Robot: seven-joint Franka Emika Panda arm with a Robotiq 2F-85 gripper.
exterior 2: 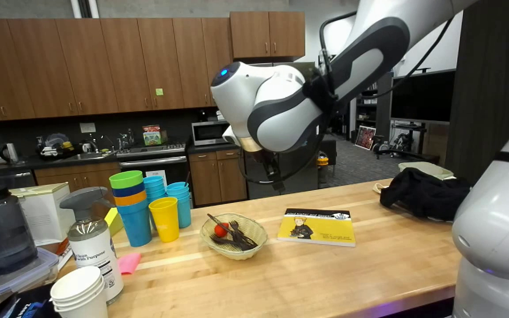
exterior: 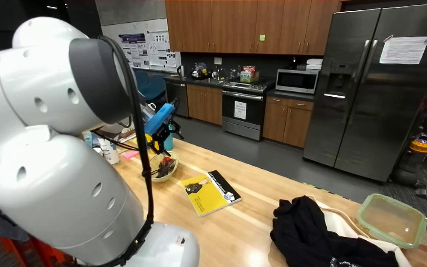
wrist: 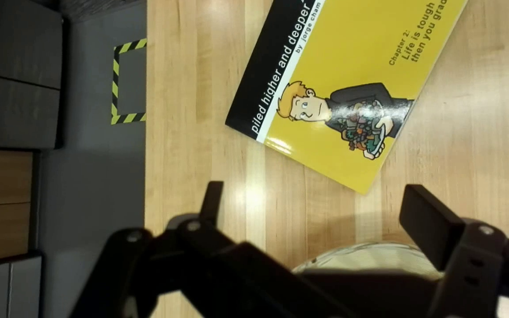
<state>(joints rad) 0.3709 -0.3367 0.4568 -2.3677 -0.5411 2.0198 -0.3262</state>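
Above the table (exterior 2: 396, 260), a gripper (wrist: 314, 203) with its fingers spread

In the wrist view the two fingertips stand well apart, with the table and one corner of the book (wrist: 347, 88) in view between them. At the bottom of that view, part of the basket (exterior 2: 254, 229) shows behind the gripper's dark links. The book lies flat just beside the basket, apart from it, its yellow and black cover up. In an exterior view the gripper hangs higher than both, appearing above the gap between them. The basket rests on the table and holds dark forks (exterior 2: 239, 238) and a red ball (exterior 2: 220, 231), with a brown handle (exterior 2: 216, 221) leaning across the ball. Near the basket stand a yellow cup (exterior 2: 164, 221) and stacked cups (exterior 2: 133, 216); a spray bottle (exterior 2: 95, 260) stands farther off. On the book's other side, a black garment (exterior: 321, 237) lies heaped over cream cloth (exterior: 337, 222), near a clear box (exterior: 391, 218).
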